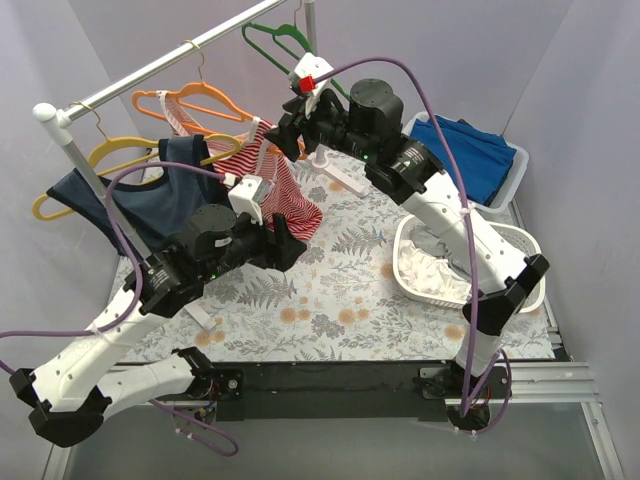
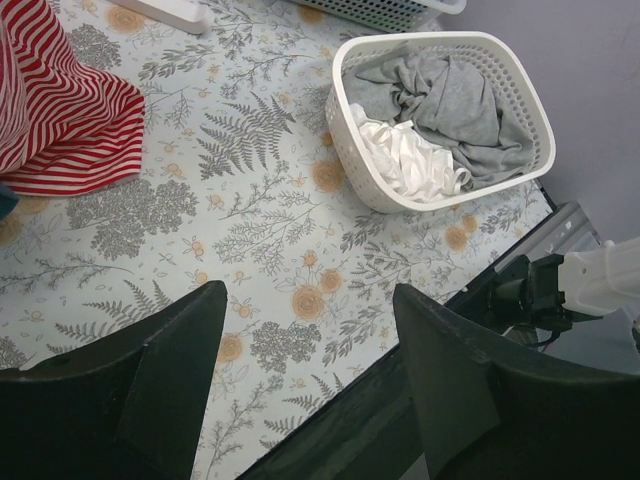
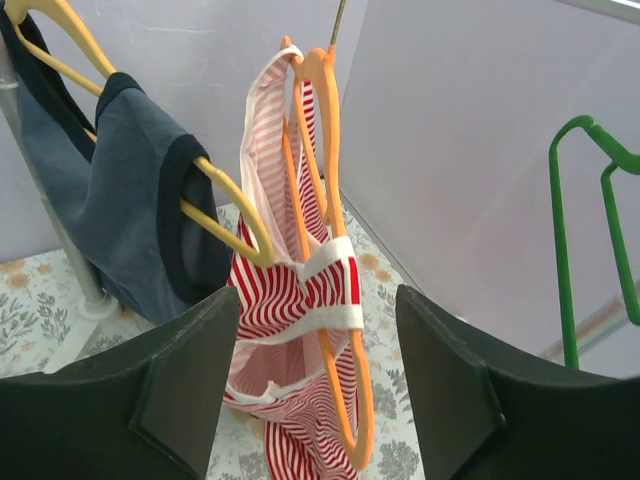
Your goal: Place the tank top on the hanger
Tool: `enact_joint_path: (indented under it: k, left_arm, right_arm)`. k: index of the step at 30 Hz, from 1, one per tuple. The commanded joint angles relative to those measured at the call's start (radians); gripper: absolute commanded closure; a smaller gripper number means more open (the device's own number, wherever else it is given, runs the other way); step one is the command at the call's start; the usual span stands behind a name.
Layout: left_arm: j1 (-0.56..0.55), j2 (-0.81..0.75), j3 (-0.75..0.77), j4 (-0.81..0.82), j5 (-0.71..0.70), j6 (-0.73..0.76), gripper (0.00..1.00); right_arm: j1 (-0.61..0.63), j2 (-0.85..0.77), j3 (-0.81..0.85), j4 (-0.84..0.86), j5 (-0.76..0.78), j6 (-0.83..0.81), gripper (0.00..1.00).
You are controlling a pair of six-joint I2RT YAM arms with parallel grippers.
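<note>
The red-and-white striped tank top [image 1: 270, 170] hangs on the orange hanger [image 1: 195, 100] from the rail, its hem resting on the floral table. In the right wrist view one white-edged strap of the top [image 3: 300, 290] loops over the hanger's arm [image 3: 330, 150]. My right gripper [image 1: 287, 125] is open; in its own view the gripper [image 3: 318, 300] has a jaw on each side of the hanger end and strap, not touching them. My left gripper [image 1: 290, 245] is open and empty; in its view the gripper [image 2: 310, 295] hangs above the table, right of the top's hem [image 2: 60, 120].
The metal rail [image 1: 170, 60] also carries a yellow hanger [image 1: 110, 150] with a navy tank top [image 1: 150, 200] and a green hanger [image 1: 275, 40]. A white basket [image 1: 520, 240] of grey and white cloths sits right. A blue cloth [image 1: 475, 150] lies in a bin behind it.
</note>
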Motion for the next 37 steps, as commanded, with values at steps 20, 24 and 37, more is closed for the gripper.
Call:
enact_joint_path:
  k: [20,24,37]
  left_arm:
    - [0.001,0.185,-0.207,0.21,-0.053,-0.141,0.24]
    - [0.001,0.194,-0.25,0.259,-0.053,-0.167,0.23]
    - [-0.001,0.258,-0.258,0.319,-0.06,-0.167,0.23]
  right_arm:
    - [0.003,-0.746,-1.065,0.087,0.383,0.336,0.11]
    - [0.002,-0.852,-1.256,0.087,0.425,0.435,0.1]
    - [0.001,-0.946,-1.462,0.053,0.481,0.597,0.09]
